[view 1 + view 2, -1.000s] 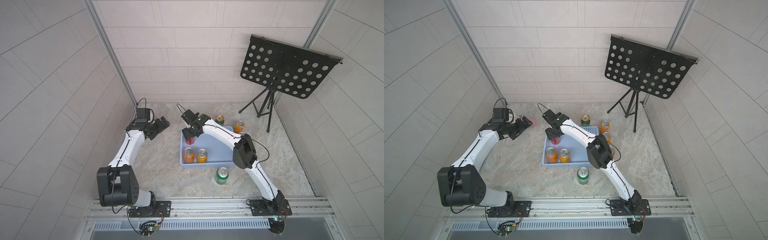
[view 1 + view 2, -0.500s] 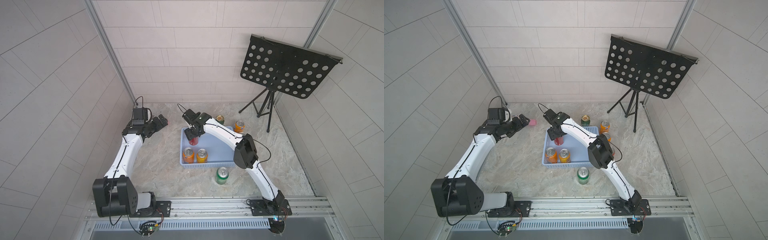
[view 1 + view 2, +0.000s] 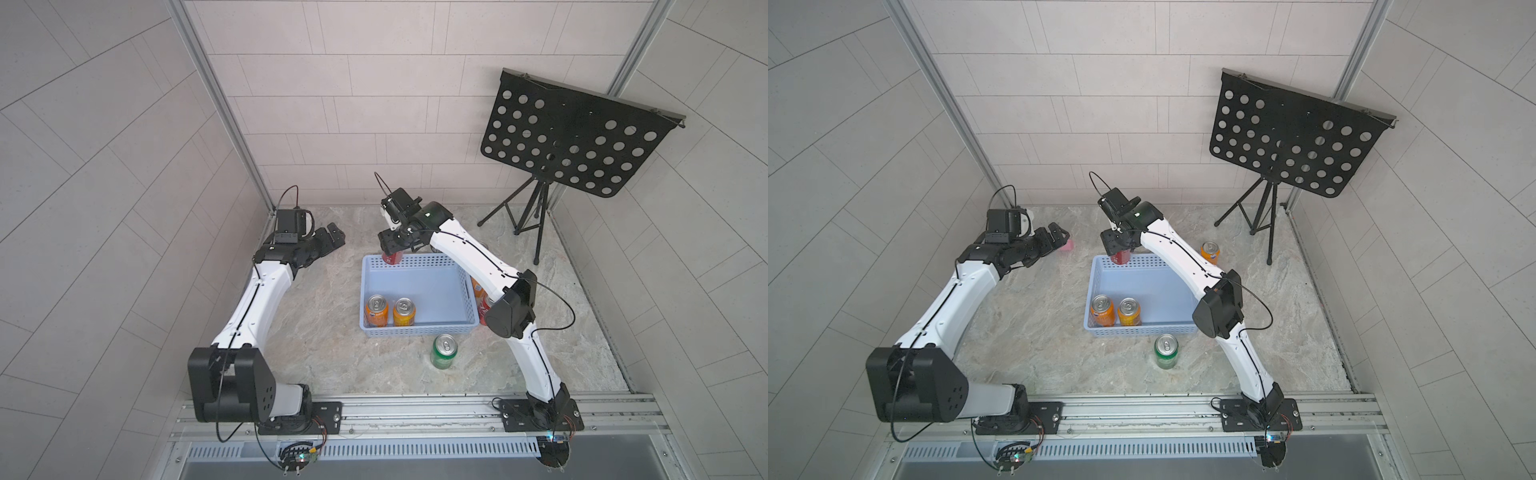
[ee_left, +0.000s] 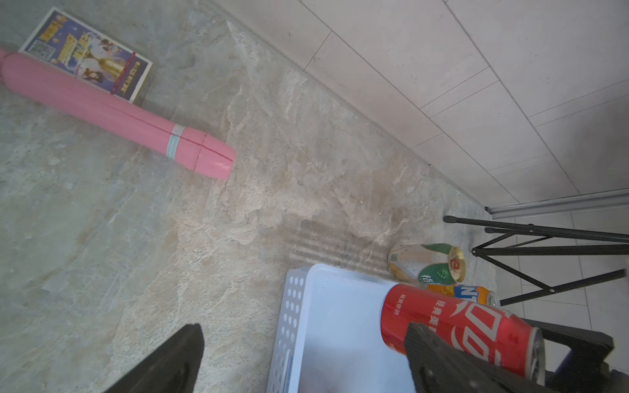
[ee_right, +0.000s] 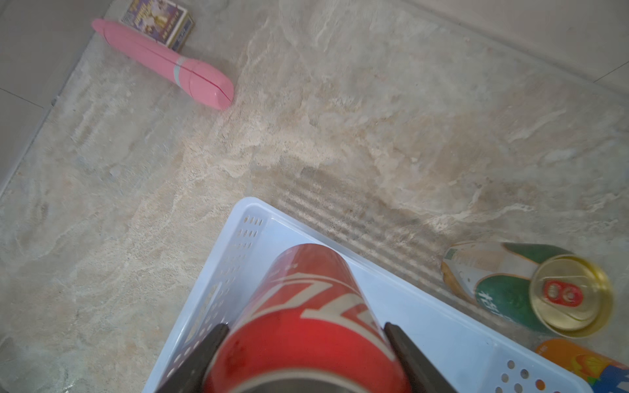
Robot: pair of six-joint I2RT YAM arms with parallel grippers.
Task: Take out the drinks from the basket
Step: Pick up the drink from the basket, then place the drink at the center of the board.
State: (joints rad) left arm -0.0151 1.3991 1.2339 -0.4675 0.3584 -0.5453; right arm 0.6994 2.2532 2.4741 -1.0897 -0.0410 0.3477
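1. Right gripper: clamped on a red can, held above the far left corner of the basket.
2. Left gripper: jaws wide and empty, well left of the basket.
3. Remaining inside: left orange can and right orange can, upright and side by side at the near left corner.
4. Out on the tabletop: near green can, far green can and outer orange can. Others are partly hidden by the right arm.
5. Judged progress: past halfway. The held can still has to be set down, then two more lifted out.

Two cans stand inside the basket, a third can just before it.
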